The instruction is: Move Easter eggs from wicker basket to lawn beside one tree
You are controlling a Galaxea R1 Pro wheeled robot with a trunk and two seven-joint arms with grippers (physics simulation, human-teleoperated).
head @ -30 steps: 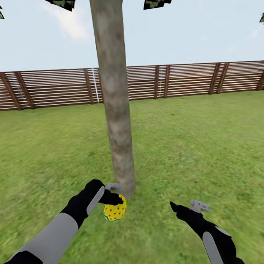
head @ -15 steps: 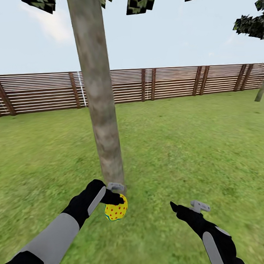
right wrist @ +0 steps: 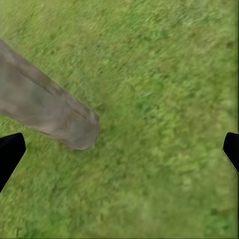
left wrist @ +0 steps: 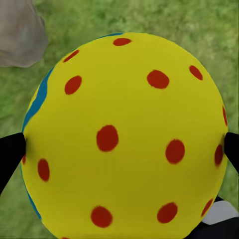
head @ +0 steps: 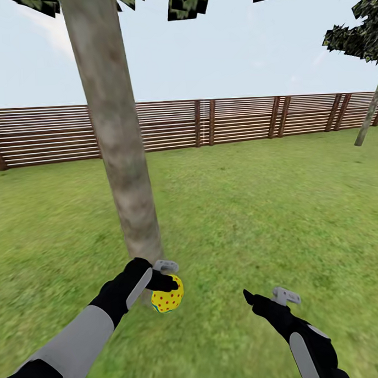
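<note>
A yellow Easter egg (head: pixel 168 297) with red dots hangs well above the lawn (head: pixel 256 208), and my left gripper (head: pixel 167 287) is shut on it. In the left wrist view the egg (left wrist: pixel 124 99) sits between the two black fingertips (left wrist: pixel 10 154), with a blue stripe at its edge. The tree (head: pixel 119 159), thick and pale grey-brown, rises straight behind the egg; its foot is several egg widths away. My right gripper (head: pixel 253 299) is open and empty above the grass, right of the egg. In its wrist view the trunk base (right wrist: pixel 50 112) meets the lawn (right wrist: pixel 164 99). The wicker basket is out of view.
A brown slatted fence (head: pixel 235 118) closes the garden at the back. At the far right a second, thin-trunked tree (head: pixel 368 118) leans by the fence. Open grass stretches right of the thick trunk and ahead of both arms.
The whole head view has swung right, so the trunk now sits further left and looks tilted. Both arms keep their pose, and the egg stays in the left gripper.
</note>
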